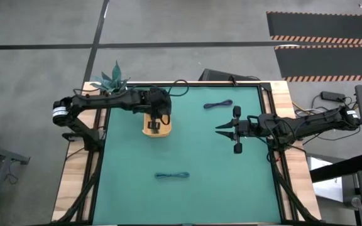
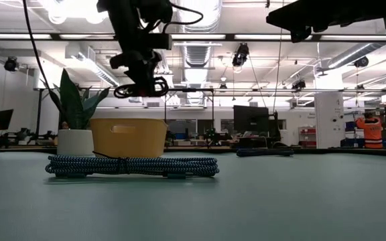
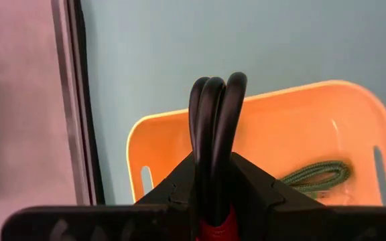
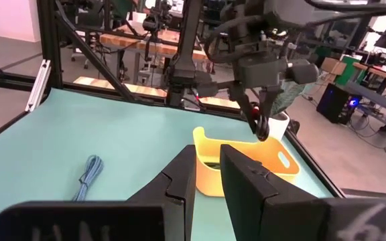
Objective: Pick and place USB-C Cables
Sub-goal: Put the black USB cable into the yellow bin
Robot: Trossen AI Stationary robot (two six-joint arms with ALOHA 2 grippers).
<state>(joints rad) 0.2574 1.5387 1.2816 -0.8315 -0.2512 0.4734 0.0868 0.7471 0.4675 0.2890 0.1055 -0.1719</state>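
Since your left end effector hangs right over the yellow tray, clamped on the black-and-red cable, you're set for a drop beside the green cable. Right end effector waits nearly closed mid-desk; teal cable and blue-purple cable remain out on the green mat, busy workshop behind.

Green mat laid over a wooden table, grey concrete floor crossed by dark lines, striped black mats laid nearby, open workshop lit by ceiling lamps, monitors and workbenches ranged behind, potted plant set at the table's edge.
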